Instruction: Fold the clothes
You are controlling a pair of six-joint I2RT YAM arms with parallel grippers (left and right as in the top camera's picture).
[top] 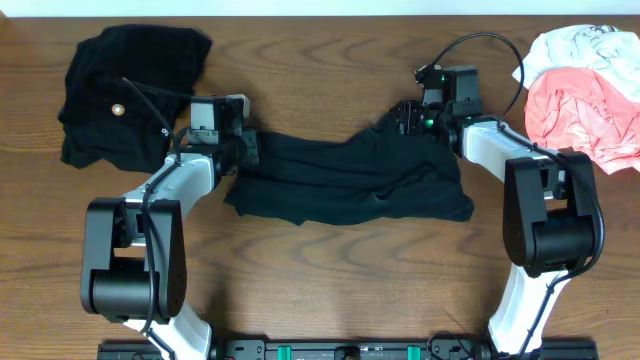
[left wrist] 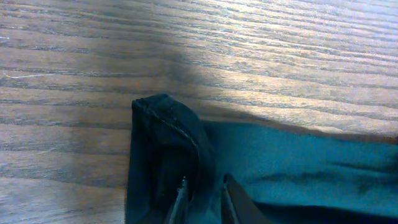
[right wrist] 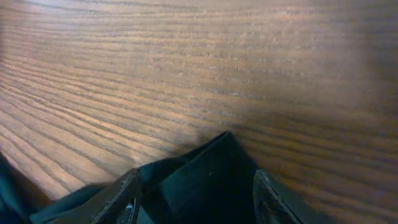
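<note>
Wood-grain bench (top: 330, 60) carries everything. Left arm (top: 150, 230) reaches in from bottom left, right arm (top: 540, 210) from bottom right, both angled in toward the middle. Black shirt (top: 350, 180) lies mid-bench, stretched out sideways between the two arms, rumpled, lower edge uneven, its upper right corner bunched up. Black garment pile (top: 120, 100) sits at the far left corner, crumpled, just beside the left arm's wrist and apart from the shirt. Pink garment (top: 580, 110) is bunched at the far right edge, with a white garment (top: 580, 45) touching it on the far side, partly out of frame; both well apart from the shirt. Left hand (top: 245, 150) is at the shirt's left end; in the left wrist view its fingers (left wrist: 180, 199) are nearly pressed together, straddling a folded, stitched hem of the shirt, the fabric curling up around one finger. Right hand (top: 408, 118) is at the shirt's upper right corner; in the right wrist view its fingers (right wrist: 273, 199) are spread, straddling a peaked fold of the fabric, not clamped on it. Small pale button (top: 118, 110) shows on the black pile, near its middle.
</note>
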